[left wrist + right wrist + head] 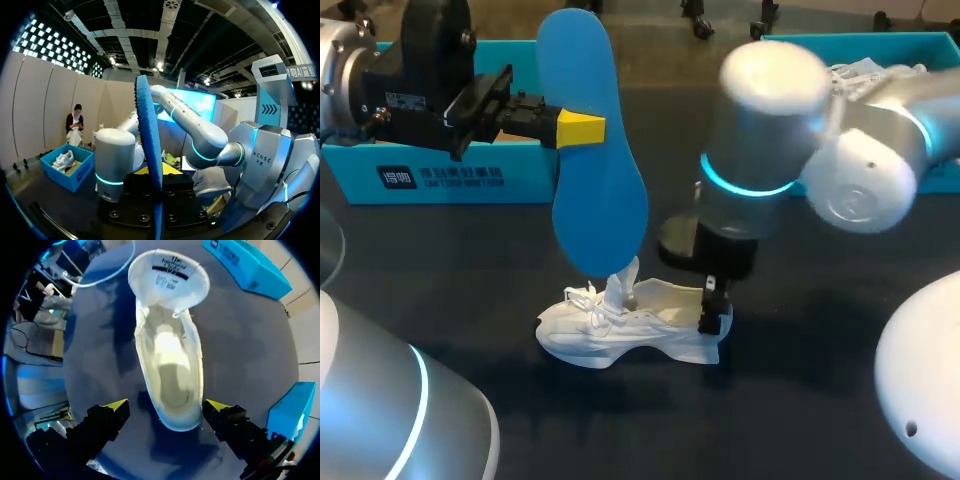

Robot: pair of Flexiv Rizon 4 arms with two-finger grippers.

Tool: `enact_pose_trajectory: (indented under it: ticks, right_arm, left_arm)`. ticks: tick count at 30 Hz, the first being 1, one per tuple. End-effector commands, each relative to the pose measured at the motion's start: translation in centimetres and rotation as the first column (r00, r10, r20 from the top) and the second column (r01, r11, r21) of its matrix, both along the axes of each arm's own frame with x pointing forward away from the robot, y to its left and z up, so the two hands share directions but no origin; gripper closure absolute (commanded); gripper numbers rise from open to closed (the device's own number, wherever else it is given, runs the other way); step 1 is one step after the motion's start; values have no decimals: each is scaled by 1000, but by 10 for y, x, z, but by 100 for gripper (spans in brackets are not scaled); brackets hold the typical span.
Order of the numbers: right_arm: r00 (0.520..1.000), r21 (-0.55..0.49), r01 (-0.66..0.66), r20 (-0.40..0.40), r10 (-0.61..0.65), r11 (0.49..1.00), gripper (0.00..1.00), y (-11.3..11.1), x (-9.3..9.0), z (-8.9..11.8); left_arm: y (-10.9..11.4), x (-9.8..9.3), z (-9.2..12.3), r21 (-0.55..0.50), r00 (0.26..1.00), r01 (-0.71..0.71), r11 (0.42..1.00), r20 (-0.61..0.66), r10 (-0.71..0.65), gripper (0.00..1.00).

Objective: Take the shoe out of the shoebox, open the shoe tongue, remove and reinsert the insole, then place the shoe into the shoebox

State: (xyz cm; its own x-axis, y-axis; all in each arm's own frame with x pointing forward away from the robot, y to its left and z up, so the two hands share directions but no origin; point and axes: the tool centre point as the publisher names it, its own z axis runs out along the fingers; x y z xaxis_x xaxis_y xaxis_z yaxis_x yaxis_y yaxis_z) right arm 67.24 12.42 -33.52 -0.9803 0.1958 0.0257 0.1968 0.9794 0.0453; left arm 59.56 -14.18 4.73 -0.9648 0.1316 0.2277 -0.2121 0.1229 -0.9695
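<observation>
A white shoe [625,325] lies on the dark table, its tongue [169,277] pulled up and open, its inside bare. My left gripper [578,128] is shut on a blue insole [592,150], held upright well above the shoe; in the left wrist view the insole [150,150] rises edge-on from between the fingers. My right gripper [168,411] hangs open over the shoe's heel [175,417], one yellow tip on each side of it and apart from it. A blue shoebox [450,170] stands at the back left behind the left arm.
A second blue box [880,45] with white contents stands at the back right, behind my right arm. In the right wrist view blue boxes [247,265] [289,412] lie ahead of and beside the shoe. Dark table surface surrounds the shoe.
</observation>
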Motion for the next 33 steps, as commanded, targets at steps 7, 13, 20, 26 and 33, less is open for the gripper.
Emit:
enact_pose_trajectory:
  ticks: [7,13,20,26,33]
  right_arm:
    - [1000,-193,-14,9,16,981,0,7,-2,7]
    - [999,-181,-30,32,36,983,0,14,7,11]
    - [995,-182,-62,65,75,981,0,24,28,16]
    - [994,-187,-68,71,83,980,0,33,46,12]
    - [995,-194,-72,58,85,978,0,46,55,-5]
  left_arm:
    - [-2,3,0,1,1000,6,1000,0,-6,100]
    - [-2,3,0,1,1000,6,1000,0,-6,100]
    - [-2,3,0,1,1000,6,1000,0,-6,100]
    - [-2,3,0,1,1000,6,1000,0,-6,100]
    - [-2,3,0,1,1000,6,1000,0,-6,100]
